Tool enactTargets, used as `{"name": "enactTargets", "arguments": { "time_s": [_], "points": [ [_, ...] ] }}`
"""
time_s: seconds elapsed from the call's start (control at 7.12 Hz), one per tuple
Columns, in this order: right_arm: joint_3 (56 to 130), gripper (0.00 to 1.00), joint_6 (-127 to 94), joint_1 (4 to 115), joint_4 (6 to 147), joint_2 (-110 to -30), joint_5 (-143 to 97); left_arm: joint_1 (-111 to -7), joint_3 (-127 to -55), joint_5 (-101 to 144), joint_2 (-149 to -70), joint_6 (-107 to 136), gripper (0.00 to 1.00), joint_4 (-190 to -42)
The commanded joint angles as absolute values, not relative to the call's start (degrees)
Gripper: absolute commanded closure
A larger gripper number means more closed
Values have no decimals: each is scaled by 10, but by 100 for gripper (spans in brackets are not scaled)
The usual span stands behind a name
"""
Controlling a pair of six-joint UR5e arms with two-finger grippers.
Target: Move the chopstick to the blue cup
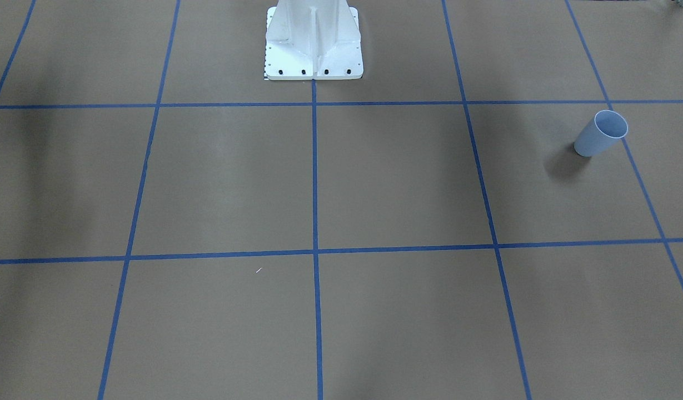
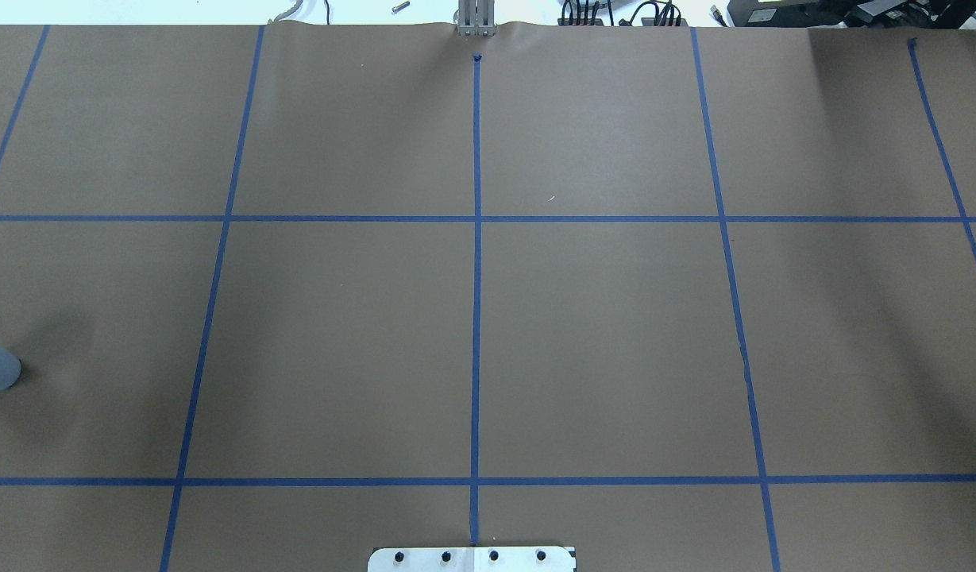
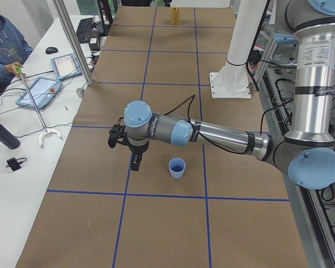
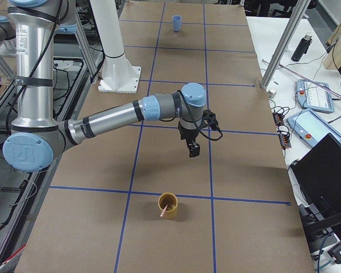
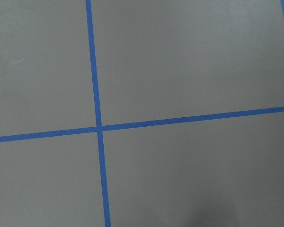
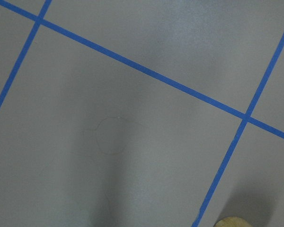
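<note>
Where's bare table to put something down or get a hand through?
Bare: the taped squares fronting the robot base, only a tiny white sliver there. Crowded: around the blue cup, left gripper hanging near it; right gripper hangs short of the tan cup holding the chopstick.

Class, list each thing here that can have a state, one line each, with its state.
Small pale blue plastic cup: upright, empty.
Thin pale pink chopstick: leaning inside a round mustard-yellow cup.
Mustard-yellow cup: upright, chopstick inside.
Left end effector: raised, pointing down; opening unclear.
Right end effector: raised, pointing down; opening unclear.
</note>
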State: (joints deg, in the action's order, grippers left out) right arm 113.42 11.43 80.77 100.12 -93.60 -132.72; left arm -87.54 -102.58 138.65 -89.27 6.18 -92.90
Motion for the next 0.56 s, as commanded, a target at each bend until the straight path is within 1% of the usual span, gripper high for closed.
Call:
{"name": "enactTargets", "arguments": {
  "time_s": [0.0, 0.28, 0.42],
  "points": [
    [1134, 0, 113, 808, 1001, -936, -1327, -875, -1026, 1386, -892, 62, 2, -930],
    [1134, 0, 110, 808, 999, -936, -1331, -875, -1026, 1387, -887, 62, 2, -933],
    [1137, 0, 113, 786, 998, -934, -1331, -875, -1032, 1388, -886, 62, 2, -933]
  ]
}}
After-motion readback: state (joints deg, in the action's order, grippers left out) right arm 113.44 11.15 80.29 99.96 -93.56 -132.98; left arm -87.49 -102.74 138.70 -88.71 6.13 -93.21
